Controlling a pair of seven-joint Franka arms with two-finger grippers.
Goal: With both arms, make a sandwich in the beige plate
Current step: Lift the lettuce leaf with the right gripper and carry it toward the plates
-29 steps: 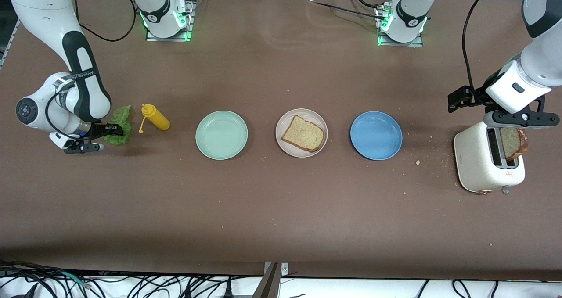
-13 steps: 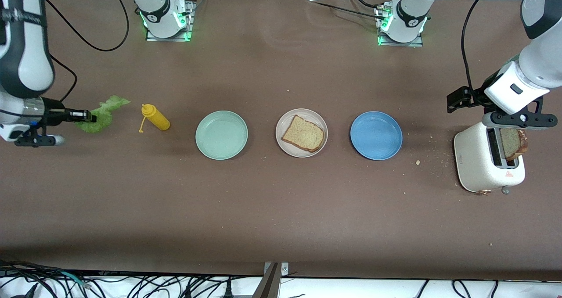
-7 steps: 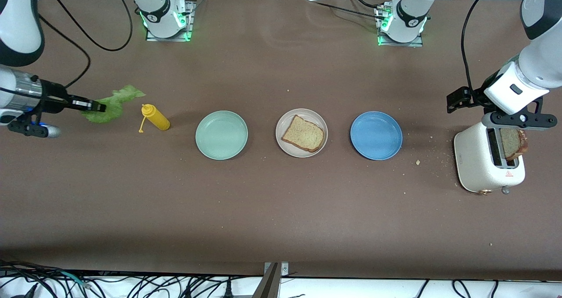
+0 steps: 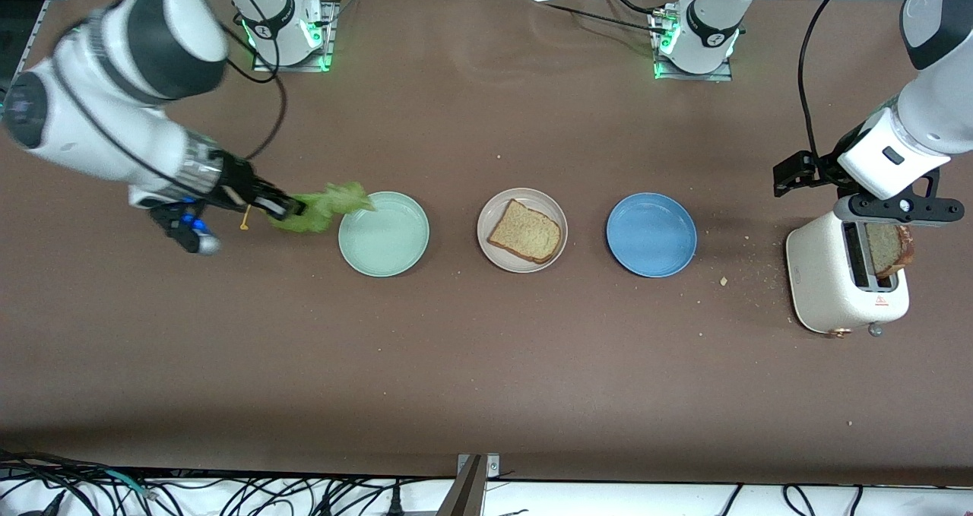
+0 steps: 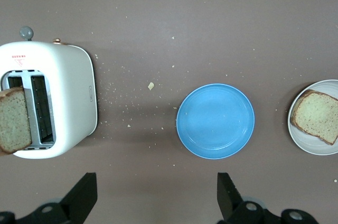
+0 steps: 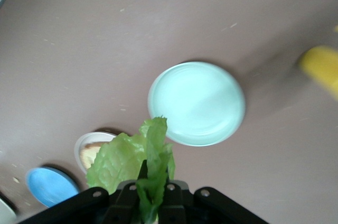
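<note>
The brown table (image 4: 486,364) is holding the beige plate (image 4: 494,251) mid-bench with one bread slice (image 4: 524,232). The right gripper (image 4: 285,208) is pinching the lettuce (image 4: 323,204) over the mint plate's (image 4: 384,254) rim. The left gripper (image 4: 897,207), spread, is hovering over the toaster's (image 4: 825,280) slice (image 4: 885,246) near the left arm's edge. Lettuce and top slice are remaining.

Brown table (image 4: 486,364), evenly lit.
Crumbs (image 4: 749,276) dot its matte top; black cables (image 4: 228,493) tangle along the white floor edge.
</note>
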